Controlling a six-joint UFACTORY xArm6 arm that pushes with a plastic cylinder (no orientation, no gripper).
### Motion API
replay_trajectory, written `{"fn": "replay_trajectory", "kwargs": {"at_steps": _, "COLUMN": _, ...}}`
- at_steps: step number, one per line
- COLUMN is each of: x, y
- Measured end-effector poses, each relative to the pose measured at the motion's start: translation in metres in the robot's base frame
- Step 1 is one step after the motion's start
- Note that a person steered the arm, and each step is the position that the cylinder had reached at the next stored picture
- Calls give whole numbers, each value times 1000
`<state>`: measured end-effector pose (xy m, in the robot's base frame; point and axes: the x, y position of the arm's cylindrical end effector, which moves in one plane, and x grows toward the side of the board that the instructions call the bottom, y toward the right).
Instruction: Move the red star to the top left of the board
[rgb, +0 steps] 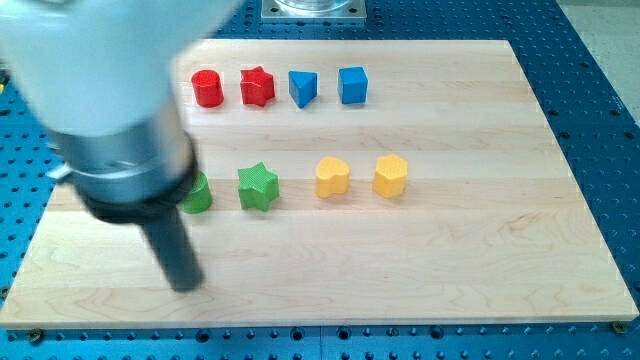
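The red star (257, 87) lies in the top row of the wooden board (470, 230), between a red cylinder (208, 89) on its left and a blue triangular block (303, 88) on its right. My tip (186, 284) rests on the board near the view's bottom left, far below the red star and below a green block (198, 194) that the arm partly hides. The arm's blurred body covers the view's upper left.
A blue cube (352, 85) ends the top row. The middle row holds a green star (258, 187), a yellow heart-like block (332, 177) and a yellow hexagon (391, 175). Blue perforated table surrounds the board.
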<state>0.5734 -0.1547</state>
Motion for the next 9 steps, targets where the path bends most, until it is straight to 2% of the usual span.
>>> {"fn": "replay_trajectory", "kwargs": {"at_steps": 1, "x": -87, "y": -26}}
{"fn": "replay_trajectory", "kwargs": {"at_steps": 2, "x": -154, "y": -25}}
{"fn": "replay_trajectory", "kwargs": {"at_steps": 3, "x": -187, "y": 13}}
{"fn": "replay_trajectory", "kwargs": {"at_steps": 4, "x": -205, "y": 80}}
{"fn": "replay_trajectory", "kwargs": {"at_steps": 6, "x": -303, "y": 83}}
{"fn": "replay_trajectory", "kwargs": {"at_steps": 8, "x": -340, "y": 94}}
{"fn": "replay_trajectory", "kwargs": {"at_steps": 9, "x": -343, "y": 68}}
